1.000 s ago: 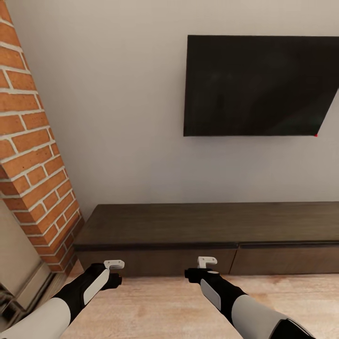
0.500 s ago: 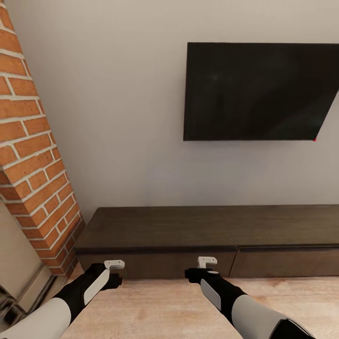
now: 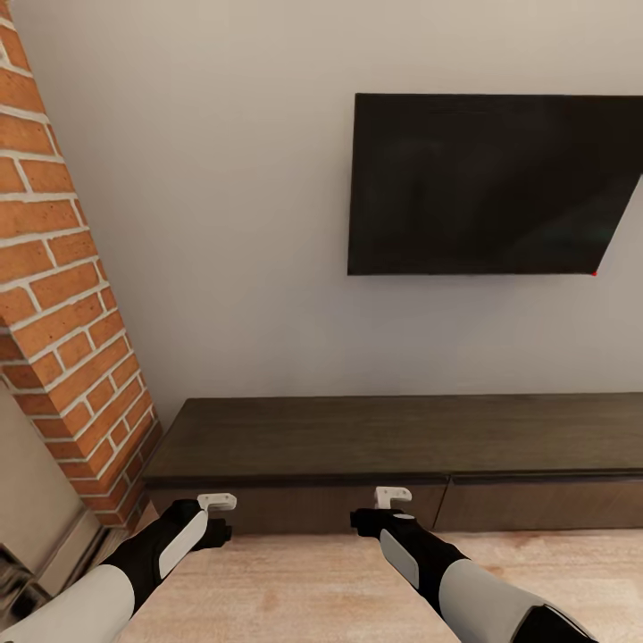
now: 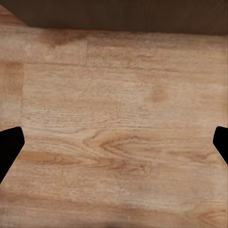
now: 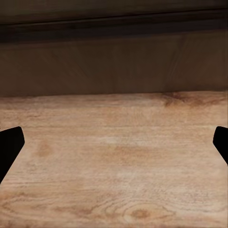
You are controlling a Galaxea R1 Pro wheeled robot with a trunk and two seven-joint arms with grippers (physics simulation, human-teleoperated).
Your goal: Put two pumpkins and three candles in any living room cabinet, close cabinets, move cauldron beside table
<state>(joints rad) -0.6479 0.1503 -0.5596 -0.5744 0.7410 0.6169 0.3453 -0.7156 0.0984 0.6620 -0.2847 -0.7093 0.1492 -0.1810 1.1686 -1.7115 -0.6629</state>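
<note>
**Ana:** Head view first: where is the cabinet (image 3: 393, 446)?

**Ben:** Ahead of the robot, against the far wall. Its long axis runs left to right along that wall, with the flat top up and the drawer fronts facing the robot. Both visible fronts sit flush, closed. A dark television (image 3: 491, 183) hangs above it, and a brick column (image 3: 62, 313) stands at the left.

**Ana:** And the grippers?

**Ben:** The left gripper (image 3: 217, 502) and right gripper (image 3: 394, 496) hover low over the wooden floor (image 3: 295, 589), just before the cabinet's base. In both wrist views, the 2 dark fingertips (image 4: 9, 147) sit at opposite edges, spread wide, holding nothing.
</note>
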